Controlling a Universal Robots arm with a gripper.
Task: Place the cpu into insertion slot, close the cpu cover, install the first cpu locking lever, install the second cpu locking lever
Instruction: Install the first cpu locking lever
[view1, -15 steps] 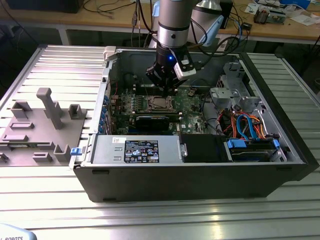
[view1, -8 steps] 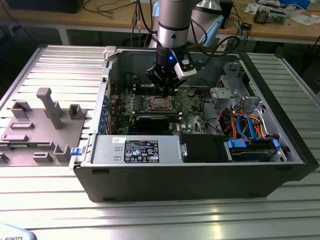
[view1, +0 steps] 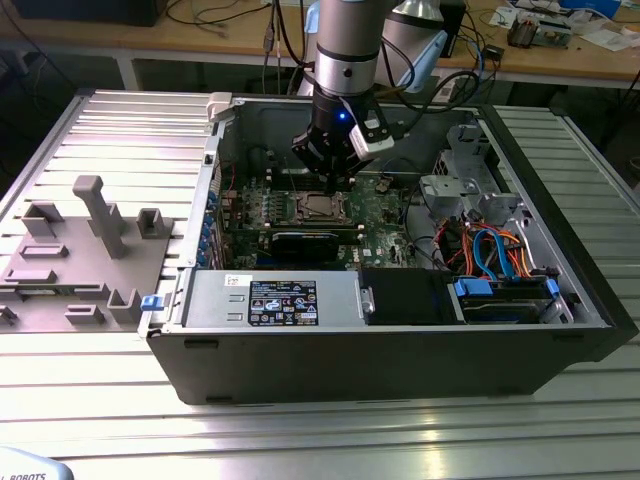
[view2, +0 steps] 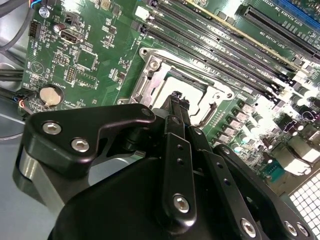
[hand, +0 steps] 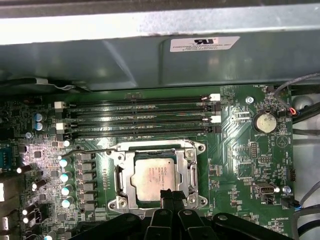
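The computer case (view1: 400, 330) fills the exterior view's centre; a fixture block (view1: 80, 260) lies at centre left. Inside, the motherboard (view1: 380, 205) sits mid-frame, the drive cage (view1: 460, 185) to its right.

In the exterior view I see a ribbed metal surface (view1: 560, 400) with bright glare on its near slats. A grey fixture block (view1: 75, 265) sits toward the exterior view's left. Behind runs a wooden bench (view1: 230, 40) strewn with cables (view1: 215, 12) and papers (view1: 600, 35).
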